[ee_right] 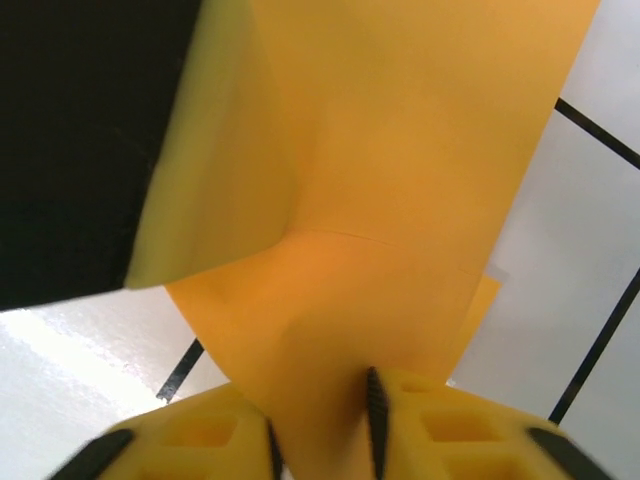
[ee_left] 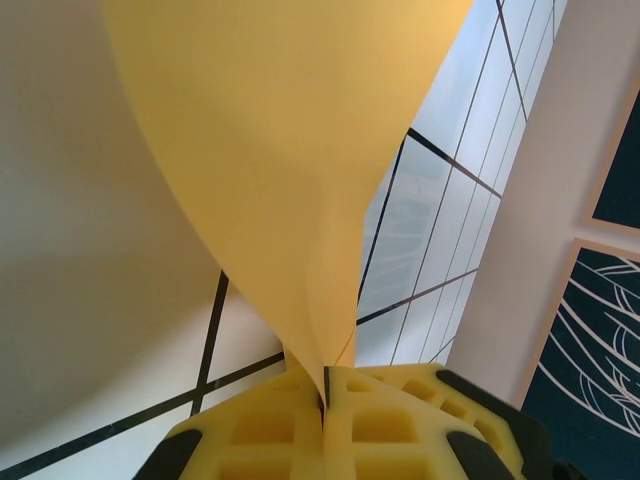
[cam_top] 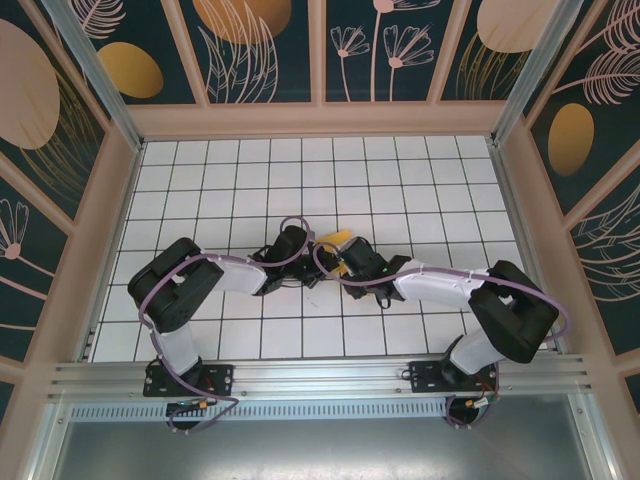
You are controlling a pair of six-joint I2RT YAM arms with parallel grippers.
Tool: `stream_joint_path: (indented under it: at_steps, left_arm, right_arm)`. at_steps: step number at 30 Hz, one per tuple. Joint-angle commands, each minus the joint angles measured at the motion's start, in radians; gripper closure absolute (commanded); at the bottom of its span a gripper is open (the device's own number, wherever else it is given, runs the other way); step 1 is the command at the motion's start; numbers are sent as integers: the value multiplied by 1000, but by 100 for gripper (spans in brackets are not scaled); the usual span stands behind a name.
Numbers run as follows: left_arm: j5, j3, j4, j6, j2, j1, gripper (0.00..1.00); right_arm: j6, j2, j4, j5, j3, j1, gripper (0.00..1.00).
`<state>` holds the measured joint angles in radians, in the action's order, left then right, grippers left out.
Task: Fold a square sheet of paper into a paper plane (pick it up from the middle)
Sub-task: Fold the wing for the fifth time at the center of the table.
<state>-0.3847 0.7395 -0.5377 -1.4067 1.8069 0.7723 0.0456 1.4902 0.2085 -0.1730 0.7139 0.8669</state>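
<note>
Bright even light, wrist close-ups blurred (glare)

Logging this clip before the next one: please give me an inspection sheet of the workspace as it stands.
Surface: white table with black grid lines.
Job's things: orange-yellow sheet of paper, creased and curved, held up between both arms at mid-table; not yet a finished plane.
Clutter: nothing seen.
Grippers: left gripper, jaws shut on a pinched part of the paper; right gripper, jaws partly open, closing around a folded part.
Cables: purple cables loop along both arms.
Surroundings: dark teal floral wall panels in wooden frames; metal rail at the near edge.
</note>
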Motion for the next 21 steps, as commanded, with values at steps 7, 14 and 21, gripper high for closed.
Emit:
stream_joint_path:
  at_steps: [7, 14, 21]
  left_arm:
    - [21, -8, 31, 22, -32, -14, 79]
    - [71, -51, 84, 63, -152, -68, 51]
    - [111, -53, 164, 139, -225, -82, 47]
  right_arm:
    - [37, 17, 7, 92, 53, 0, 86]
    - [85, 46, -33, 263, 54, -40, 86]
    - [136, 93, -98, 451, 45, -122, 84]
